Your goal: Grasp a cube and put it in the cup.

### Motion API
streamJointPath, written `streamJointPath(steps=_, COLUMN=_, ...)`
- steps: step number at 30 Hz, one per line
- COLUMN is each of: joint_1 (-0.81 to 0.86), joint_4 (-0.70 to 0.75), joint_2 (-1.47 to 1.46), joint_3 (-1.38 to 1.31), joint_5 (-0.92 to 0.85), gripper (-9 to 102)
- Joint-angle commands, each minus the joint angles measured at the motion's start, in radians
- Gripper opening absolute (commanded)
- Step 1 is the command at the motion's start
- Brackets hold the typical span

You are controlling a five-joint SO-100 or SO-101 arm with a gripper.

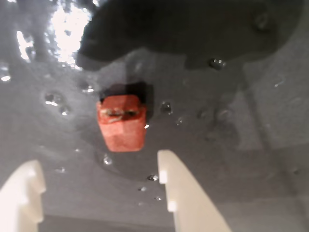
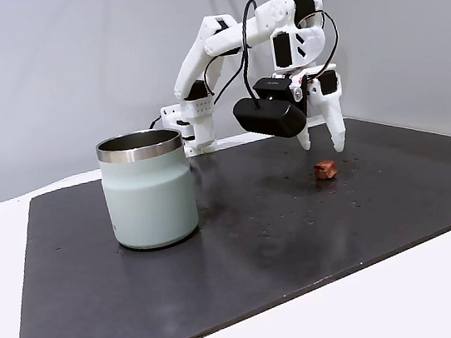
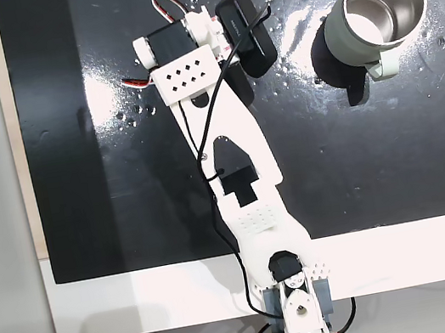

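Pincer above the cube, jaws apart, nothing held.

The white two-finger pincer (image 2: 324, 147) hangs over the small terracotta cube (image 2: 325, 170), which lies on the black mat (image 2: 245, 250) covering the white tabletop (image 2: 412, 298), toward the mat's right edge in the side fixed view. In the wrist view the cube (image 1: 121, 123) sits ahead of both white fingertips (image 1: 166, 166), untouched, with water droplets (image 1: 54, 98) on the mat. The squat mint-green steel-rimmed cup (image 2: 148, 188) stands upright, well apart from the cube, near the mat's left edge.
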Motion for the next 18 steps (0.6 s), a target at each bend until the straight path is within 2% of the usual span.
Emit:
streamJointPath(steps=1, joint_1=0.008, joint_4=0.012, joint_2=-0.005, joint_3=-0.069, joint_5=0.000, gripper=26)
streamJointPath(steps=18, joint_1=-0.009, joint_4=0.032, joint_2=-0.199, joint_3=-0.198, joint_5=-0.038, gripper=24)
